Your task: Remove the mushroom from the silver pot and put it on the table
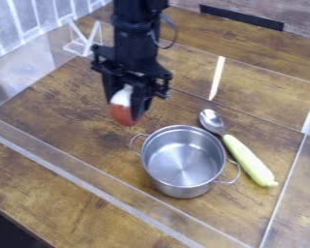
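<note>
While pinched in claw, mushroom above table

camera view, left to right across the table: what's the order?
mushroom held in the gripper → silver pot → metal spoon → yellow-green vegetable
</note>
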`<state>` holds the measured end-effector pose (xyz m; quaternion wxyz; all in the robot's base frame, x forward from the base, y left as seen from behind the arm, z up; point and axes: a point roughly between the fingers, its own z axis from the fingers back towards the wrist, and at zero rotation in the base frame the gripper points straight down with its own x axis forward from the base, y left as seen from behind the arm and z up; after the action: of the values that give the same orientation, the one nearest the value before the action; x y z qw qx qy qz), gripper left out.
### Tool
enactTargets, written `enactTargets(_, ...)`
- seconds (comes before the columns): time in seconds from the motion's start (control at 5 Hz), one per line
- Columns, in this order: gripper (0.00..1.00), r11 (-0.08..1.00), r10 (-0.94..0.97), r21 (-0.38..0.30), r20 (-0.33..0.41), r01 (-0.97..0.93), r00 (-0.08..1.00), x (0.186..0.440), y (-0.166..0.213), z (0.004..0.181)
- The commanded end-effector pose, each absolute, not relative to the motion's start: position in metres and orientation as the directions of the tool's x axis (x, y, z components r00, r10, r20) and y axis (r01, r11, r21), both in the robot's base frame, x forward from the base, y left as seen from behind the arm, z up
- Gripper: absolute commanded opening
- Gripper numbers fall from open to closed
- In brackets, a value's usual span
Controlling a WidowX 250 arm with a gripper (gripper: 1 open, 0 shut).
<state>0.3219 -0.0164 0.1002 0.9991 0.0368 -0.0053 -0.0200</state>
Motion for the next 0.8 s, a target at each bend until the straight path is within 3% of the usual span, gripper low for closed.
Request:
enactTargets(0.0, 0.0, 0.997, -0.042, 0.068, 0.084, 0.036, 0.996, 0.327, -0.042, 0.13)
enactTargets(0.6, 0.0, 0.996, -0.01, 0.094, 0.031, 0.007, 0.999, 0.323, -0.008, 0.099)
